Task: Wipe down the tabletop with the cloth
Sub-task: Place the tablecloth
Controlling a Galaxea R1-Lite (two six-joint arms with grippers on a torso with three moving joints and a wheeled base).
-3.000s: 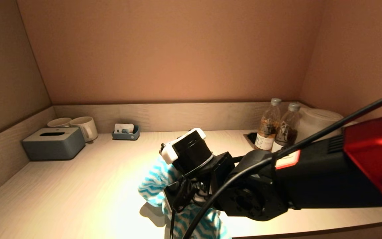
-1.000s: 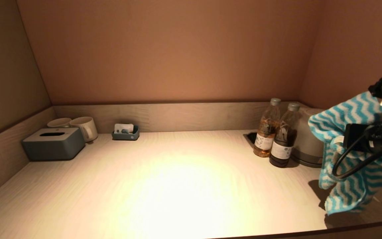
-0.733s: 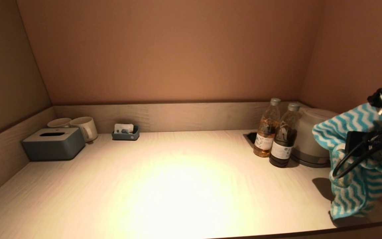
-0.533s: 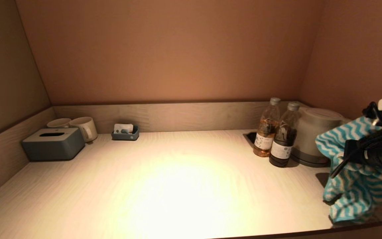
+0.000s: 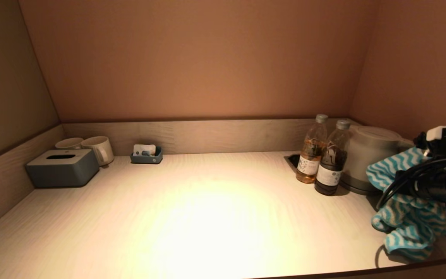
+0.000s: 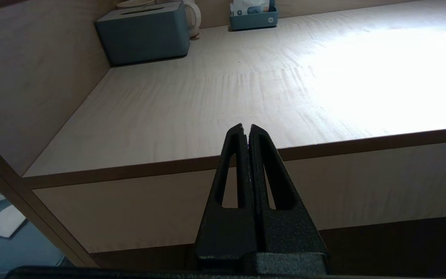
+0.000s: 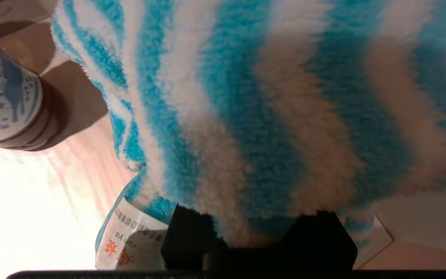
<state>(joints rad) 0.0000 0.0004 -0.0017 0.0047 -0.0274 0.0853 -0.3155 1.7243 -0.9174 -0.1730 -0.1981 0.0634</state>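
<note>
Head view: the right gripper [image 5: 420, 186], a black claw trailing looped cable, is hanging at the far right edge of the pale wood-grain laminate tabletop [image 5: 207, 217], clenching the turquoise-and-white zigzag terry cloth [image 5: 409, 217]. The cloth's lower folds are sagging onto the surface near the front right corner, just beside a pale grey kettle [image 5: 366, 155] and two capped bottles [image 5: 323, 159].

Left wrist view: the left gripper [image 6: 247, 130] is idling in front of the counter's edge, its black fingers pressed together, grasping nothing.

Right wrist view: the cloth is filling the frame, bunched between the black fingers [image 7: 192, 236]; its white tag [image 7: 130, 240] is dangling beneath.
</note>
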